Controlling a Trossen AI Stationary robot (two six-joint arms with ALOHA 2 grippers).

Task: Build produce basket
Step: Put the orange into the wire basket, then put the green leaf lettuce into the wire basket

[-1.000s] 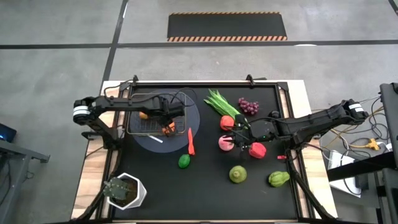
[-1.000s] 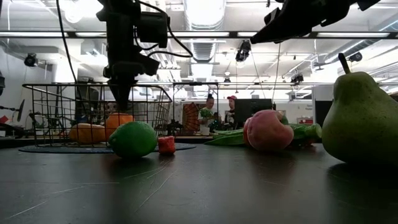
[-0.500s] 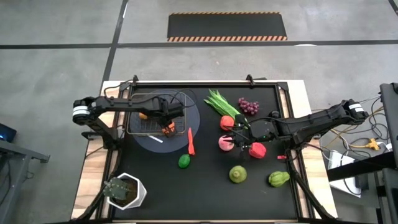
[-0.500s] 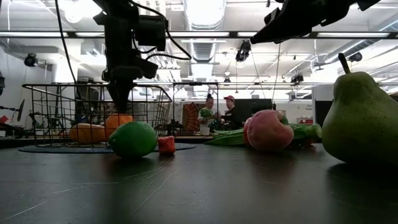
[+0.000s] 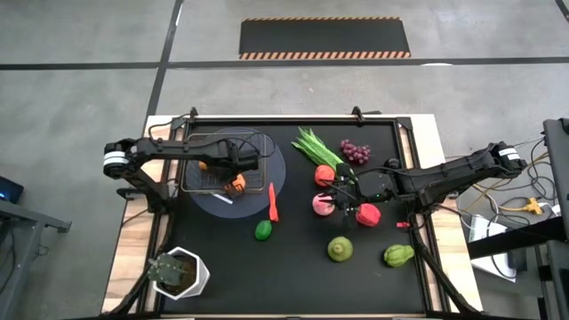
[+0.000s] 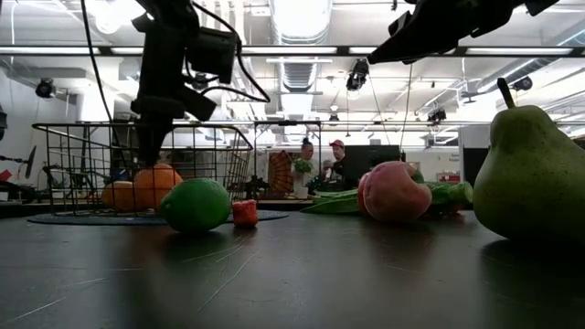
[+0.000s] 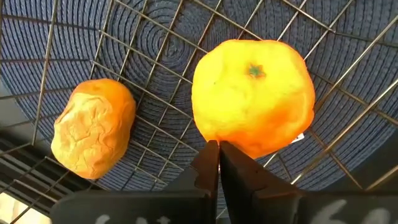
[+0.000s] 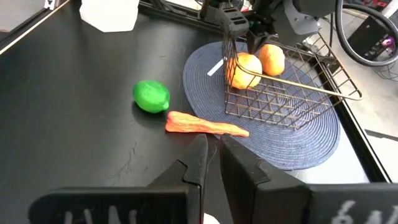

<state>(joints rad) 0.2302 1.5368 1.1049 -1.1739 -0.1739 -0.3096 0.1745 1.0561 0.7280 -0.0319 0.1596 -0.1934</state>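
The wire basket (image 5: 200, 178) stands on a round grey disc (image 5: 271, 182) and holds two orange fruits, one (image 7: 252, 93) larger than the other (image 7: 93, 134). My left gripper (image 7: 216, 155) is shut and points down inside the basket, its tips at the larger orange's edge (image 6: 157, 181). My right gripper (image 8: 210, 152) is shut and hangs above the table at the right, over a pink fruit (image 5: 322, 205) and two red ones (image 5: 368, 214). A lime (image 5: 263, 230), a red chili (image 5: 273, 201), a leafy stalk (image 5: 316, 147) and grapes (image 5: 356, 152) lie on the table. My left gripper's shut fingertips come from above and stand against the rim of the larger orange (image 7: 236, 146), which rests on the basket floor. Whether they touch it, I cannot tell.
A green pear (image 5: 340, 248) and another green fruit (image 5: 398, 256) lie near the front right. A potted plant in a white pot (image 5: 176, 273) stands at the front left corner. People stand in the room beyond the table (image 6: 320, 164).
My left gripper has tipped and swung a little toward the table's left edge inside the basket, staying shut. The larger orange has shifted slightly the same way. The right arm has kept still.
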